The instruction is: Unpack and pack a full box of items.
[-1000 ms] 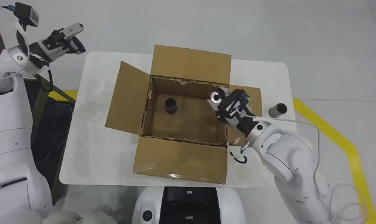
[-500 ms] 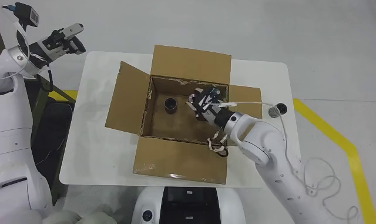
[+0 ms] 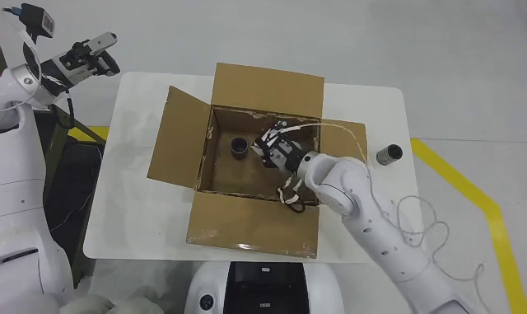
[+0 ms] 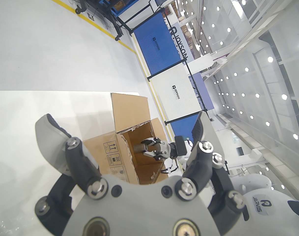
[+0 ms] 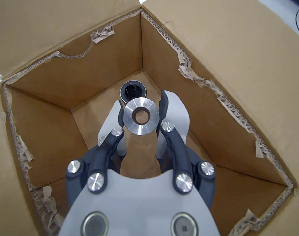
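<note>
1. Left jaws hang apart off the white counter's point(image 3: 140, 149) far-left corner, harmless.
2. Upright black cylinder point(image 3: 239, 147) in the brown cardboard box point(image 3: 251, 219) could get clipped by the silver metal bushing point(image 5: 141, 117), clamped in the right jaws close by.

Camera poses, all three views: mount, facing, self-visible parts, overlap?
Top: above the arms, facing down on table and open box; both arms show.
Left wrist: behind the open left pincer, off the table's corner, facing the box side-on.
Right wrist: behind the right pincer, looking down into the box; it grips a metal bushing.
Shared: all show the box and right pincer.
</note>
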Robot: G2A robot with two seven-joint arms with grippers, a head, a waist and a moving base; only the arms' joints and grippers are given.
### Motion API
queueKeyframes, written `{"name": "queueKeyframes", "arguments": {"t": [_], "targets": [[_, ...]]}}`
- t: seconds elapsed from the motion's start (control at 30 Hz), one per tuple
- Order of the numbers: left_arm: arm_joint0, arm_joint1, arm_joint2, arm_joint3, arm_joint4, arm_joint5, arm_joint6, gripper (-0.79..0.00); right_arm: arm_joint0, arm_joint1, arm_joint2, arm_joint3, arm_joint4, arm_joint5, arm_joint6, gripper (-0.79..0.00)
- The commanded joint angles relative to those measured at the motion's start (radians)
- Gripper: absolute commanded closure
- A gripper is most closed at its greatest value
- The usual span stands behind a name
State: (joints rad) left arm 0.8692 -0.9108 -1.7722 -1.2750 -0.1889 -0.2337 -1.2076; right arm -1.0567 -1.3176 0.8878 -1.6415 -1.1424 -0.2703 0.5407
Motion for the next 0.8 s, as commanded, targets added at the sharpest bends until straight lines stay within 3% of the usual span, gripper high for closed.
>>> {"name": "queueKeyframes", "arguments": {"t": [0.0, 0.77], "targets": [[0.000, 0.000, 0.000, 0.000, 0.000, 0.000, 0.000, -0.785, 0.020, -0.007, -0.014, 0.037, 0.012, 0.006, -0.004, 0.000], [0.000, 0.000, 0.000, 0.000, 0.000, 0.000, 0.000, -0.785, 0.142, -0.065, -0.100, 0.304, 0.063, 0.027, -0.016, 0.000]]}}
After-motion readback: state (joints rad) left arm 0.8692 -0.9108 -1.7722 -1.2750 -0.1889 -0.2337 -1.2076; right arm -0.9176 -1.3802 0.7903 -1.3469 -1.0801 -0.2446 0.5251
